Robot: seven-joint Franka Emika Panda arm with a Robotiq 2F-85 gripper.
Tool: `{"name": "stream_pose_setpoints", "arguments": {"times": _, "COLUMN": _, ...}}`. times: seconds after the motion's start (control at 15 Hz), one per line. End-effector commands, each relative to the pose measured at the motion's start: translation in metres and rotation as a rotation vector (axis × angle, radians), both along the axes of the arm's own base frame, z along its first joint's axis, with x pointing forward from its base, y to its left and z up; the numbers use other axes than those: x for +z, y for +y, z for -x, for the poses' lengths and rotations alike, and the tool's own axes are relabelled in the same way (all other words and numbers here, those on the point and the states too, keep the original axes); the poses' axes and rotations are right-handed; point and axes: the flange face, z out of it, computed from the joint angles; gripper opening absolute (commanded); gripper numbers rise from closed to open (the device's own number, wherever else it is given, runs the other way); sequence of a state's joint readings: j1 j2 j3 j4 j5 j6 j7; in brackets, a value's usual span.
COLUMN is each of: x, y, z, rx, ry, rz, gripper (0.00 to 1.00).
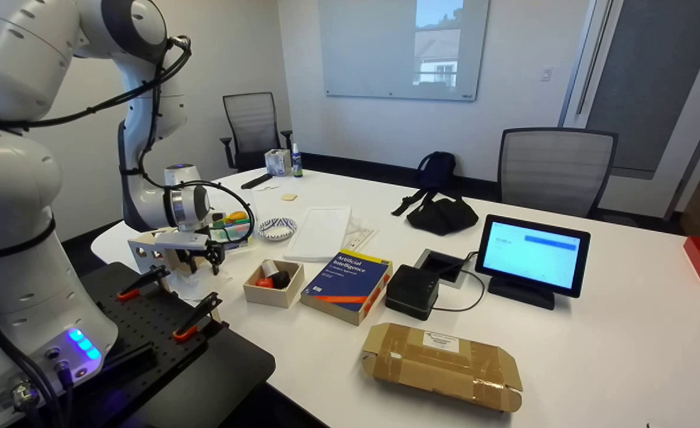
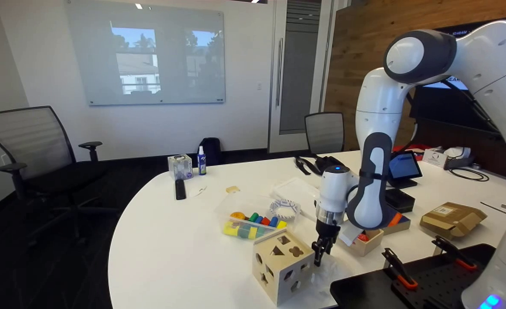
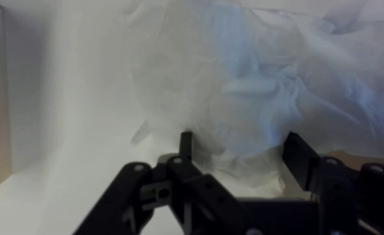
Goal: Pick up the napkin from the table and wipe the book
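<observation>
The gripper (image 3: 238, 140) stands spread over the napkin (image 3: 244, 85), nothing grasped yet; pickup and wiping look undone, the book (image 1: 349, 279) well apart from the gripper.

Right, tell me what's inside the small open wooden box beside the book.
The wooden box holds a red object, a black object and a white object. Anything beneath them is covered.

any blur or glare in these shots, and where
Wrist view: soft all over, the dark jaws blurry and standing apart, bluish patches on the white napkin; both exterior views: crisper, with the glossy wall board mirroring a building.
</observation>
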State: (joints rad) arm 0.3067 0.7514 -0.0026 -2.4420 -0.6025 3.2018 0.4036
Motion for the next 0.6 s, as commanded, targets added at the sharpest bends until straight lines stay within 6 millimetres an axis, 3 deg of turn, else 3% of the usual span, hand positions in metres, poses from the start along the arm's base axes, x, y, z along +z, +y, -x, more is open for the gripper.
{"name": "stream_pose_setpoints", "arguments": {"times": 0.0, "x": -0.0079, "y": 0.0089, "z": -0.0066, "rx": -0.015, "ry": -0.002, "rz": -0.015, "gripper": 0.42}}
{"name": "stream_pose_setpoints", "arguments": {"times": 0.33, "x": -0.0127, "y": 0.0107, "z": -0.0122, "rx": -0.007, "ry": -0.002, "rz": -0.012, "gripper": 0.05}}
{"name": "stream_pose_setpoints", "arguments": {"times": 0.4, "x": -0.0139, "y": 0.0103, "z": -0.0128, "rx": -0.009, "ry": 0.002, "rz": -0.013, "gripper": 0.00}}
{"name": "stream_pose_setpoints", "arguments": {"times": 0.53, "x": -0.0132, "y": 0.0088, "z": -0.0124, "rx": -0.005, "ry": 0.013, "rz": -0.017, "gripper": 0.00}}
